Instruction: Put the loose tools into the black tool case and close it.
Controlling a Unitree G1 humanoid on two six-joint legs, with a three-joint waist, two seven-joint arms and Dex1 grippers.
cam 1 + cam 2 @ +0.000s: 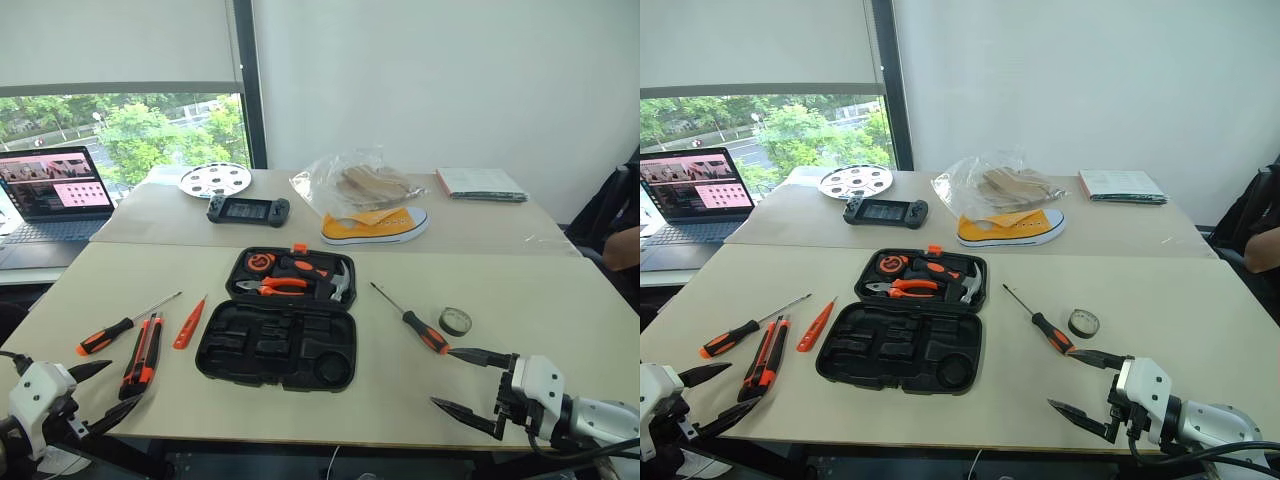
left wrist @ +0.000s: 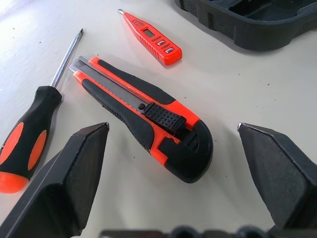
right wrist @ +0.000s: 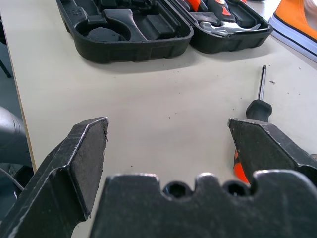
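Note:
The black tool case point(image 1: 276, 346) lies open at the table's middle, with pliers and a hammer in its far half. Left of it lie a screwdriver point(image 1: 120, 326), an orange-black utility knife point(image 1: 142, 355) and a small orange tester screwdriver point(image 1: 189, 322). Another screwdriver point(image 1: 412, 320) and a dark tape roll point(image 1: 455, 321) lie right of the case. My left gripper point(image 1: 108, 392) is open near the knife's point(image 2: 143, 119) handle end. My right gripper point(image 1: 470, 382) stands open just short of the right screwdriver's point(image 3: 258, 101) handle, empty.
On the far table stand a laptop point(image 1: 55, 200), a round white disc point(image 1: 215, 180), a black handheld console point(image 1: 248, 210), a yellow shoe point(image 1: 375, 226), a plastic bag point(image 1: 355, 185) and a book point(image 1: 480, 184). A person's arm point(image 1: 622, 245) shows at the right edge.

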